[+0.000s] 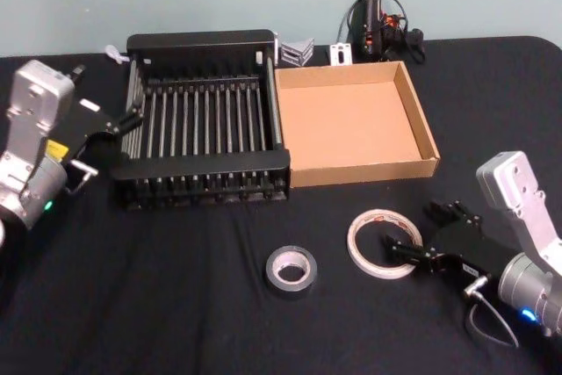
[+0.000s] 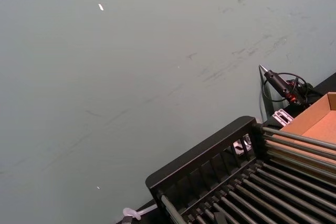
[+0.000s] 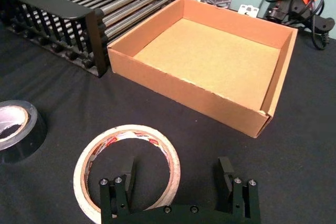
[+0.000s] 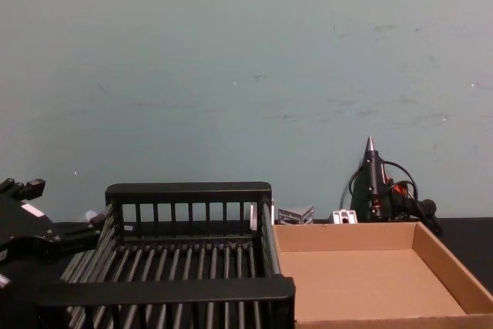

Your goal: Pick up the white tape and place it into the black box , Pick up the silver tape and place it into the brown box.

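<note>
Black cloth covers the table, and on it 2 containers stand side by side against each other; the black box, a slatted crate with a ribbed floor, is on the robot's left, and the brown box, a low cardboard tray with a plain inside, is on its right; both hold nothing. Nearer the robot, in front of the boxes, 2 rolls lie flat on the cloth, near each other but apart; the silver tape sits ahead of the seam between the 2 boxes, and the white tape, with red marks on its side, lies further to the right, in front of the brown box.

At the white tape is the right gripper, low over the cloth; its jaws stand apart, 1 finger over the roll's centre hole and the other outside the roll on the cloth side, so the near wall of the roll lies between them, not yet clamped. The left gripper hangs by the left wall of the black box, well away from both rolls; its jaws are open.

Behind the boxes, against the pale green wall, lie a dark tool with a pointed tip and a coiled cable and some small grey brackets.
</note>
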`<state>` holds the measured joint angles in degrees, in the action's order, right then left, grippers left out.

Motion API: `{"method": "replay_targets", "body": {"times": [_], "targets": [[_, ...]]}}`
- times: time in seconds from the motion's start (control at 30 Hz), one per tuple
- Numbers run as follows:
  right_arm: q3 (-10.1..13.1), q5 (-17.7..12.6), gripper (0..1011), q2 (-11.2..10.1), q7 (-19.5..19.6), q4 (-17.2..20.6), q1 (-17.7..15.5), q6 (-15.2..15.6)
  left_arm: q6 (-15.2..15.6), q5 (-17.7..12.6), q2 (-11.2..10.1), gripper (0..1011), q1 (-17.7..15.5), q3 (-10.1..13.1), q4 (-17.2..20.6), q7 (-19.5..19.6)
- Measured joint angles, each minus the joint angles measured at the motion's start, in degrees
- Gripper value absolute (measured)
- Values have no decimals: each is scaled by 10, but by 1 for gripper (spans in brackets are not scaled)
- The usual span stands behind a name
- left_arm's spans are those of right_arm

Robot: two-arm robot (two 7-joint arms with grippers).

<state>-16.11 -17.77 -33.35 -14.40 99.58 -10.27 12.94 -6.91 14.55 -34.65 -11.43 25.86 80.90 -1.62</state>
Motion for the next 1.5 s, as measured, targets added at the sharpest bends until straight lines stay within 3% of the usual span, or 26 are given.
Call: {"method": "replay_targets", "body": {"times": [0.6, 1.03, 1.33, 1.5], "targets": [[14, 18, 1002, 18, -20, -6, -7, 6, 0, 0, 0, 1001, 0, 0, 0, 0], [15, 21, 1002, 19, -21, -5, -9, 7, 0, 0, 0, 1001, 0, 0, 0, 0], [15, 20, 811, 19, -21, -5, -8, 7, 0, 0, 0, 1001, 0, 0, 0, 0], [14, 20, 657, 18, -20, -5, -8, 6, 0, 0, 0, 1001, 0, 0, 0, 0]]}}
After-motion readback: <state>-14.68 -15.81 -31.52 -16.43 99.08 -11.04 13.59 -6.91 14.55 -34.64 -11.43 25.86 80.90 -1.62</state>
